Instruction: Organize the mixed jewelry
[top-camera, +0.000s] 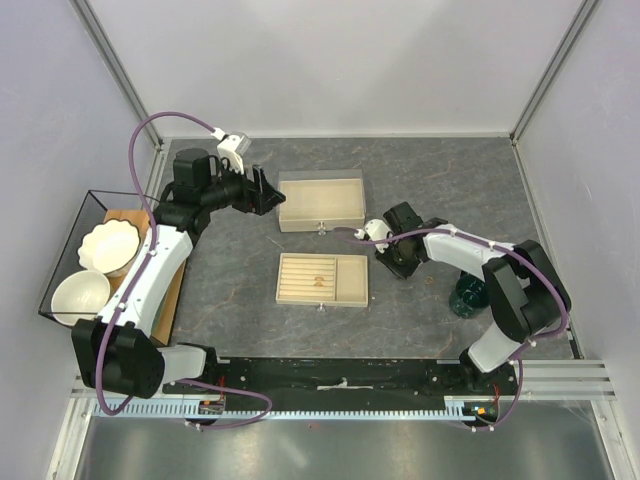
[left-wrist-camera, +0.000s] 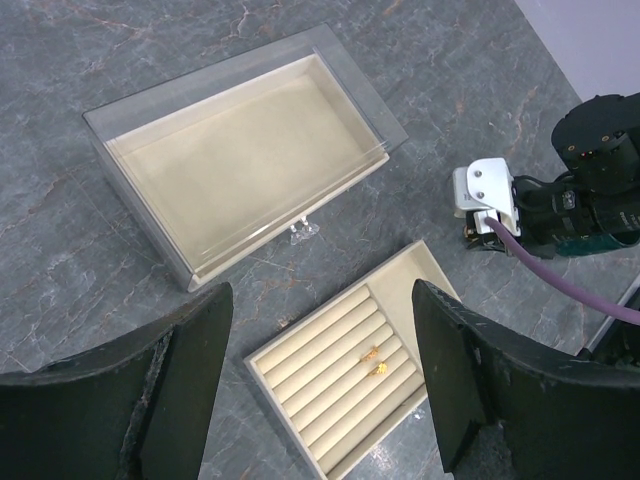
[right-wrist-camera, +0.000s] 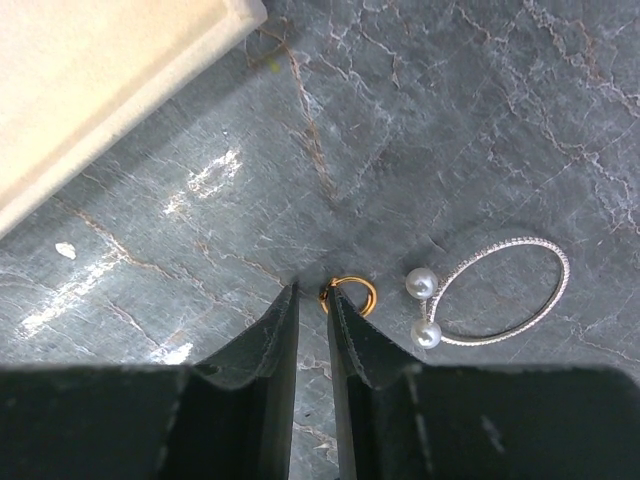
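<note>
In the right wrist view a small gold ring (right-wrist-camera: 350, 296) lies on the stone table against the tip of the right finger. My right gripper (right-wrist-camera: 312, 292) points down there, its jaws a narrow gap apart with only bare stone between them. Just right of the ring lies a thin silver hoop (right-wrist-camera: 421, 284) ending in two pearls. Two more gold rings (left-wrist-camera: 376, 361) sit in the slots of the beige tray (left-wrist-camera: 320, 340). My left gripper (left-wrist-camera: 322, 300) hangs high over the table, wide open and empty. From above, the right gripper (top-camera: 392, 262) stands right of the tray (top-camera: 352, 278).
A beige box with a clear lid (top-camera: 320, 203) sits behind the tray. A dark green glass vessel (top-camera: 468, 295) stands under the right arm. Two white bowls (top-camera: 108, 245) rest in a wire-framed bin at the left edge.
</note>
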